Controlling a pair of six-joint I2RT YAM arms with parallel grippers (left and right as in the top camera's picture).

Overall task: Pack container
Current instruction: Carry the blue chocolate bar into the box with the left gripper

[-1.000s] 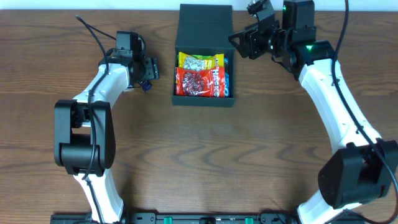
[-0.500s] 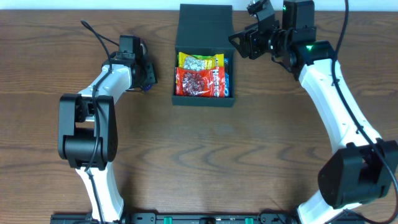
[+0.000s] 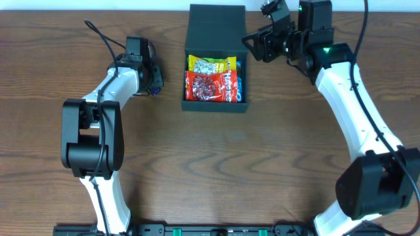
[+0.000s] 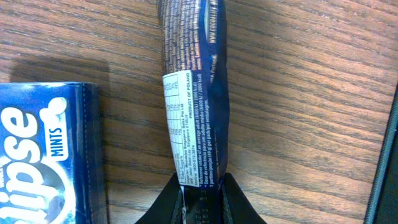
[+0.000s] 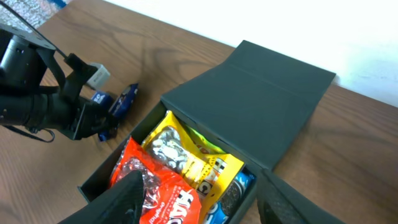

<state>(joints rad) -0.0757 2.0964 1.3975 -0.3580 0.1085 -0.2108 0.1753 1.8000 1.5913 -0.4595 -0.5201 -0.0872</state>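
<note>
The container (image 3: 190, 103) is a dark box standing open at the table's far middle, its lid flap (image 3: 215, 26) laid back. Inside lie a yellow packet (image 3: 211, 64), a red packet (image 3: 211, 86) and a blue packet (image 3: 239, 84). Left of the box, my left gripper (image 4: 200, 198) is shut on the near end of a dark blue snack bar (image 4: 193, 87) that lies on the wood. My right gripper (image 5: 200, 186) hangs open above the box's right side, nothing between its fingers (image 5: 127, 196).
A blue Eclipse mints box (image 4: 37, 155) lies on the table right beside the bar, on its left in the left wrist view. The container's dark wall (image 4: 390, 168) shows at that view's right edge. Bare wooden table (image 3: 216, 164) stretches in front of the box.
My left gripper's fingers have closed onto the dark blue snack bar, after the left arm shifted slightly. The right arm and the container's contents look the same.
</note>
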